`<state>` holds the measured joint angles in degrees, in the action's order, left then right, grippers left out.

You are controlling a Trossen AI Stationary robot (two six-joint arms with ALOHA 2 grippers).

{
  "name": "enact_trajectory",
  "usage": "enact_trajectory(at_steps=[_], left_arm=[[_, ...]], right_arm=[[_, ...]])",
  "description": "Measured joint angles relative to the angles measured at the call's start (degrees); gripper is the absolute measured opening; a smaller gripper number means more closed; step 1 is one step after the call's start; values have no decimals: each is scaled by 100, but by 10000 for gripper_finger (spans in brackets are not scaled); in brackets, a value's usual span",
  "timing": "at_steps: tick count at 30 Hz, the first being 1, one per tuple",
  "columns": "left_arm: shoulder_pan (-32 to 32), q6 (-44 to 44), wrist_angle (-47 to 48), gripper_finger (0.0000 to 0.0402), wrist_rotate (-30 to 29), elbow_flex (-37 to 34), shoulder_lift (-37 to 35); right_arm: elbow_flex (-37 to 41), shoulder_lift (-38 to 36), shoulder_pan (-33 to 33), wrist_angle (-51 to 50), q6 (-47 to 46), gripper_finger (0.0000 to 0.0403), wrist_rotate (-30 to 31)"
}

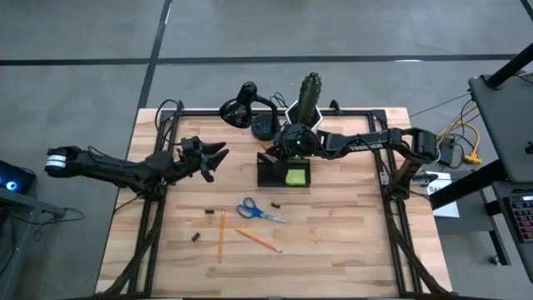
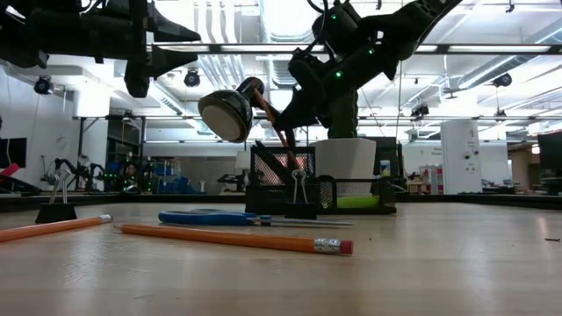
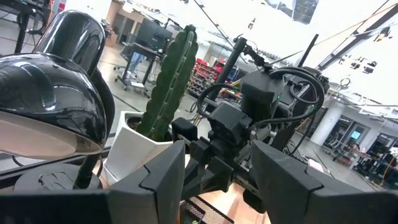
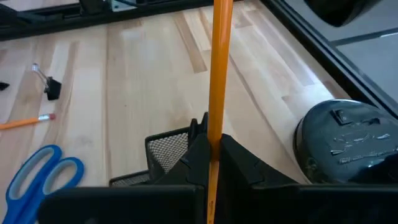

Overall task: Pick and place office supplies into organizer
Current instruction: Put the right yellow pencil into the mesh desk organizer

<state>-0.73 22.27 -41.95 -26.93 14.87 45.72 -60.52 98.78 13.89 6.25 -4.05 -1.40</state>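
only wristward: pencil in right tool

a: the table is pale wood planks, smooth, with a soft matt sheen. the organizer on it is black wire mesh, metal by the look.

b: and the lamp just beside the organizer?

a: glossy black shade, mirror-like. the cactus near it is ribbed, dull green, in a smooth white pot.

b: the pencil above the organizer?

a: smooth orange paint, held between the matt black plastic fingers of the right tool. the scissors have glossy blue plastic handles.
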Motion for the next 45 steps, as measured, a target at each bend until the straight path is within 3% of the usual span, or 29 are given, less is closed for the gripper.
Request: enact_trajectory(at_steps=[10, 40, 45], left_arm=[[0, -8, 0, 168, 1, -2, -1], [0, -8, 0, 168, 6, -2, 1], [0, -10, 0, 168, 6, -2, -1]], right_arm=[[280, 0, 25, 17, -9, 12, -253], [344, 0, 66, 26, -29, 13, -253], [344, 0, 66, 24, -37, 32, -236]])
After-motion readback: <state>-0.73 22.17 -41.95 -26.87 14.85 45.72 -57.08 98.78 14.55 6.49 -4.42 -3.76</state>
